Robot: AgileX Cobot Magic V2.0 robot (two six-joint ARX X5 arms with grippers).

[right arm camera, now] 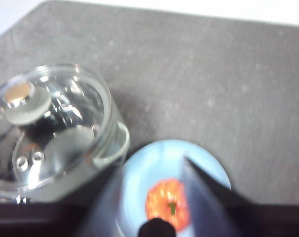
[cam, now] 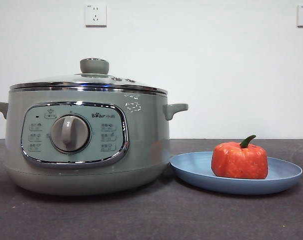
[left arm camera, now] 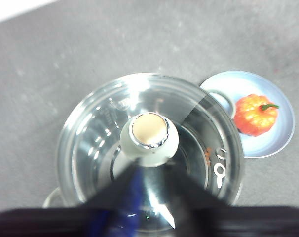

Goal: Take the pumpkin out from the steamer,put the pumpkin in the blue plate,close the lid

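Both hands hover apart-jawed and empty, left hand [left arm camera: 149, 185] over the lid [cam: 89, 82] seated on the steamer [cam: 86, 145], right hand [right arm camera: 154, 197] over the pumpkin [cam: 240, 160] in the plate [cam: 286, 175]; the task looks done.

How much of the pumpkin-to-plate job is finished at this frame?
All steps look done: the pumpkin sits on the blue plate, and the lid rests closed on the steamer. Neither gripper holds anything; the left gripper hangs above the lid knob, the right gripper above the pumpkin. Nothing appears left.
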